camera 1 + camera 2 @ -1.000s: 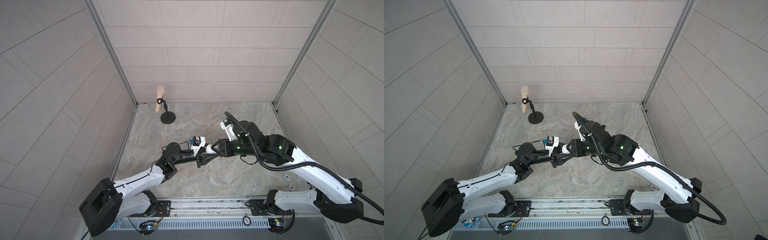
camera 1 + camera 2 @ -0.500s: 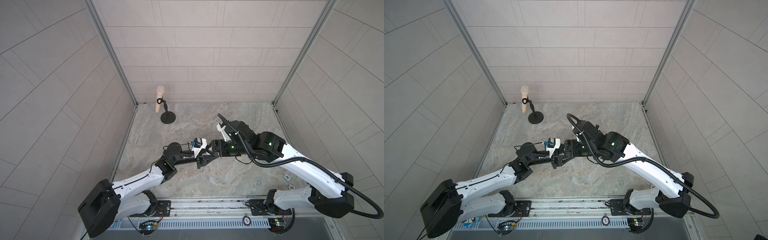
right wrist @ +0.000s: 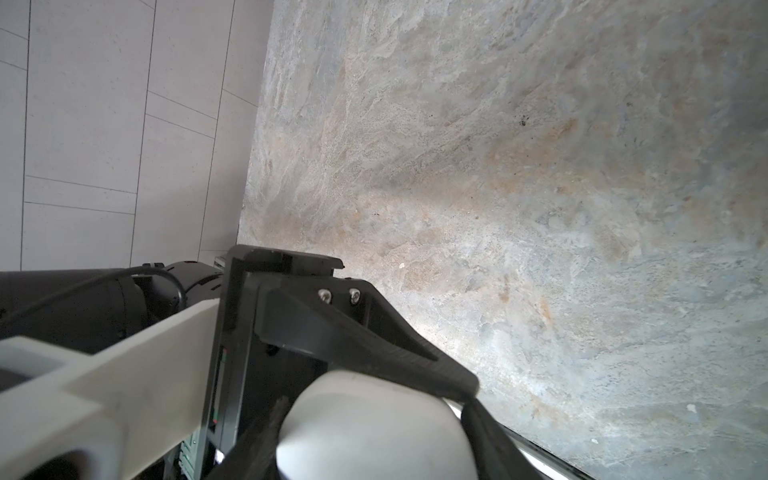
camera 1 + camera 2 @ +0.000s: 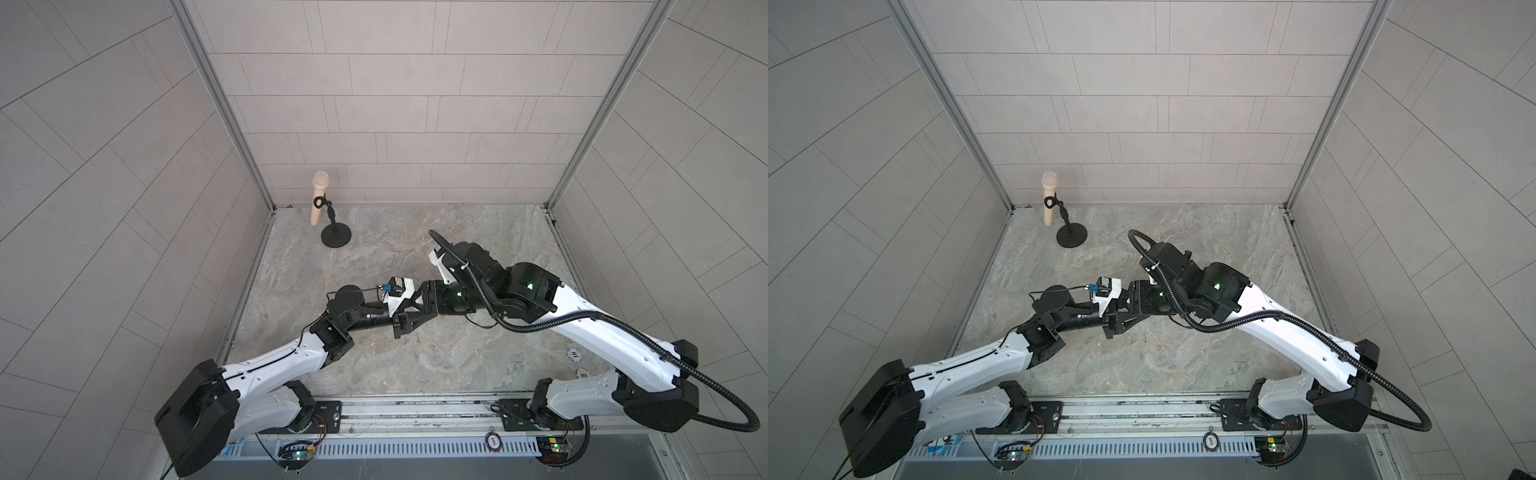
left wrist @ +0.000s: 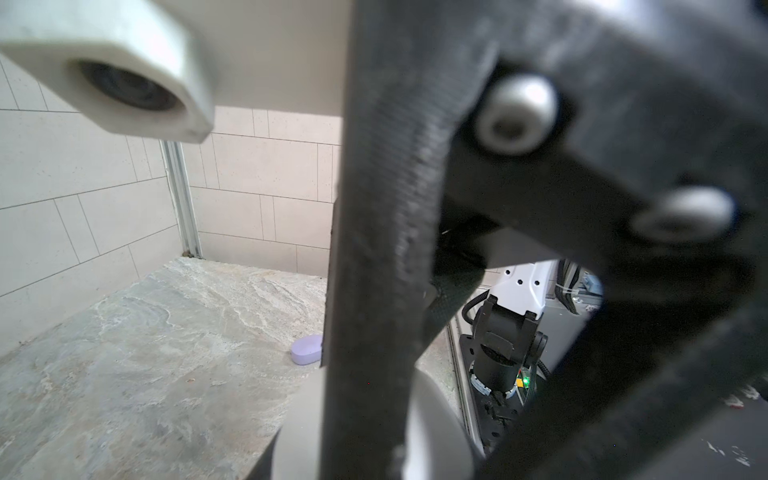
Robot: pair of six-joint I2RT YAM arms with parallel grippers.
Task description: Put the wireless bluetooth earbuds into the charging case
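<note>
My two grippers meet above the middle of the table in both top views, the left gripper [image 4: 406, 321] against the right gripper [image 4: 417, 309]. A white rounded charging case [image 3: 374, 428] is held between them. In the right wrist view the left gripper's ridged finger [image 3: 374, 349] lies shut against the case. The case also sits between the right gripper's own fingers [image 3: 488, 434], but blur hides whether they press on it. The same case [image 5: 434, 432] shows behind a black finger in the left wrist view. The earbuds are out of view.
A closed lilac case [image 5: 306, 350] lies on the stone table. A beige microphone [image 4: 320, 198] on a black stand [image 4: 336, 237] is at the back left. Two poker chips [image 4: 574, 354] lie near the right arm's base, close to the front rail [image 4: 415, 409].
The right arm has swung a little left, and its gripper still overlaps the left gripper's fingers. The left arm has hardly moved.
</note>
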